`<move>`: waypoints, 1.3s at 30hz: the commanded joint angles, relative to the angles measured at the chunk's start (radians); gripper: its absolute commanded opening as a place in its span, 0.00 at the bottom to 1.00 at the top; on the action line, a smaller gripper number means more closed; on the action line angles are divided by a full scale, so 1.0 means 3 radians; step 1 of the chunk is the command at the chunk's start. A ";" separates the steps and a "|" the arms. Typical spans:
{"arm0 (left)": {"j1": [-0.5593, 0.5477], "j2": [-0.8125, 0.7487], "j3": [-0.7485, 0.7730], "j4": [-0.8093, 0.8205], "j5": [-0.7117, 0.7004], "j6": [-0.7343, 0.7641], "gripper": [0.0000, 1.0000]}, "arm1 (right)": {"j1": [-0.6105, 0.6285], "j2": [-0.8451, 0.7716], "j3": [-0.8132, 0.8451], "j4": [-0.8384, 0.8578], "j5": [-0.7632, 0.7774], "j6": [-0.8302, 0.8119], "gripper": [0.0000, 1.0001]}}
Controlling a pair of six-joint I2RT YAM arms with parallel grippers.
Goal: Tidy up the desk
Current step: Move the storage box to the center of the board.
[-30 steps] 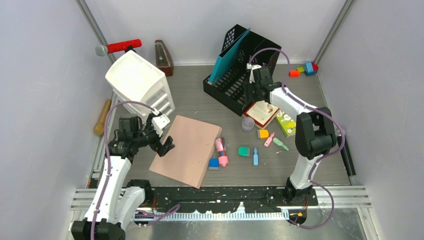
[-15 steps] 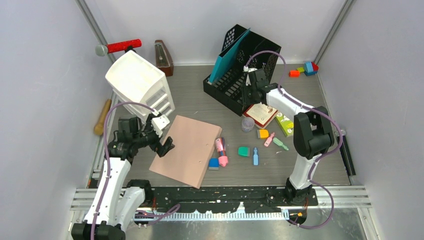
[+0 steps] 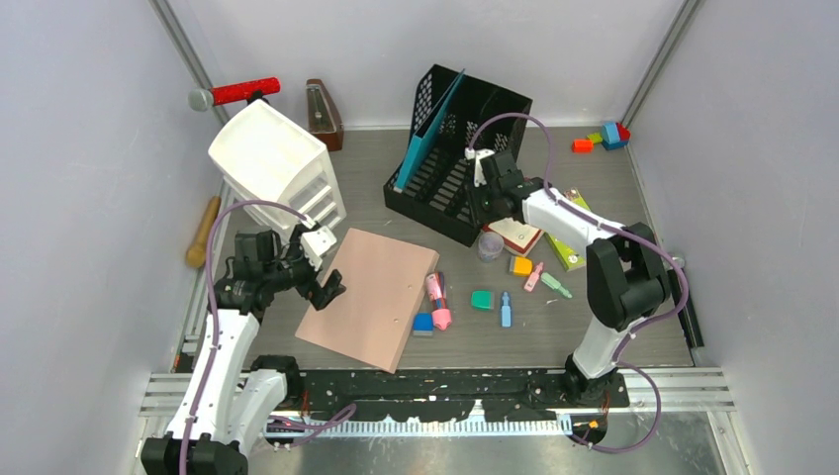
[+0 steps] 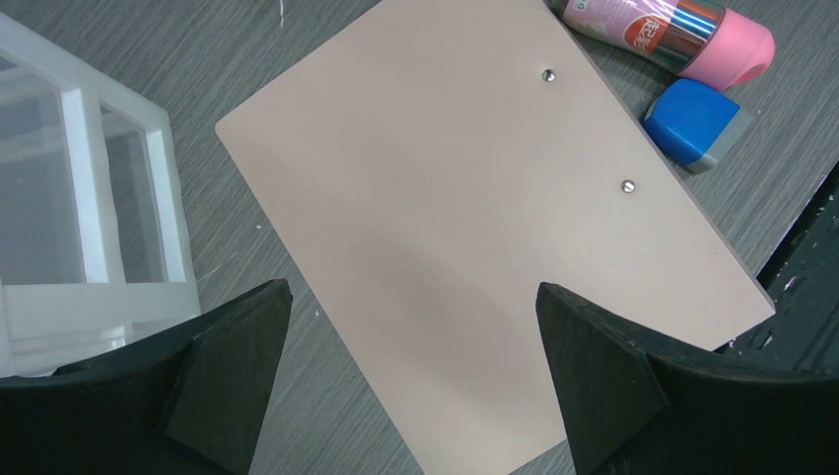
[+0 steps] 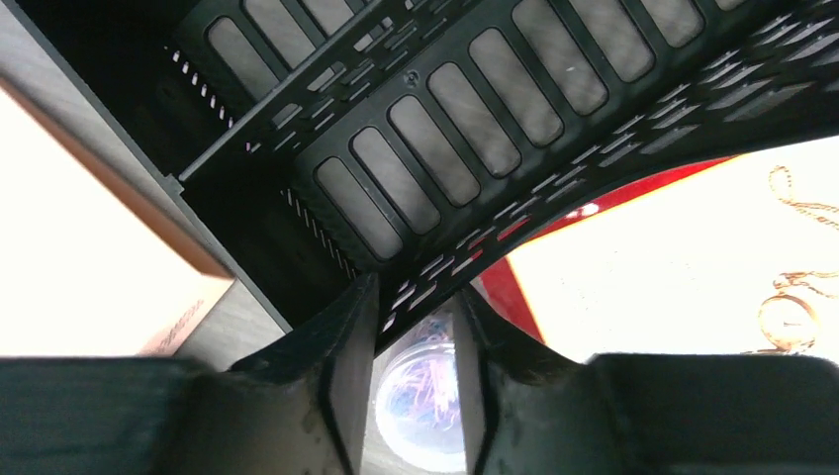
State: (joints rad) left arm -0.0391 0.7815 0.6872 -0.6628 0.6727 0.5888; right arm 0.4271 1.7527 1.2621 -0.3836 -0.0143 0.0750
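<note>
The desk is a grey wood-grain top littered with items. My right gripper is partly open around the lower wall of the black mesh file rack, which holds a teal folder. In the right wrist view the rack's wall runs between the fingers, with a clear round container below. My left gripper hangs open over the near left corner of a pink clipboard, touching nothing.
A tilted white drawer unit stands left of the clipboard. A red box, green box, glue stick, blue eraser and small coloured pieces lie mid-desk. A microphone, metronome and blocks sit at the back.
The right gripper has closed on the file rack's wall, dragged the rack left and a little towards me, and started to open again. The left arm has not moved.
</note>
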 commanded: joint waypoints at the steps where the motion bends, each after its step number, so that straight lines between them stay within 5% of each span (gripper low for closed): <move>1: -0.0009 0.0003 0.0028 0.0064 -0.0034 0.0140 0.99 | 0.0156 -0.0202 -0.0064 -0.0297 -0.0287 -0.0312 0.42; 5: -0.0010 -0.0002 -0.0007 -0.0121 -0.0124 0.0348 0.99 | 0.0178 -0.0341 0.0154 -0.0399 -0.0305 -0.0467 0.68; 9: -0.0011 -0.0039 -0.0030 -0.0435 -0.0294 0.0691 0.99 | 0.0226 -0.0414 0.0480 -0.0592 -0.0426 -0.0633 0.76; 14: -0.0015 -0.0099 -0.0060 -0.1170 -0.0437 0.1401 0.99 | 0.0462 -0.0520 0.0670 -0.0820 -0.0642 -0.0842 0.78; 22: -0.0066 -0.0128 -0.0122 -0.1611 -0.0348 0.2028 0.99 | 0.1128 -0.0347 0.0632 -0.1026 -0.0779 -0.1233 0.79; 39: -0.0555 0.0166 -0.0306 -0.1405 -0.0261 0.2442 0.99 | 0.1407 0.0854 0.1401 -0.1328 -0.0474 -0.1329 0.88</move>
State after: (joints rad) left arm -0.1753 0.8207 0.6197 -1.1328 0.5564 1.2900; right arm 0.8482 1.9865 1.5879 -0.7528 -0.1925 -0.2924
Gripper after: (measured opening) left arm 0.987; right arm 0.872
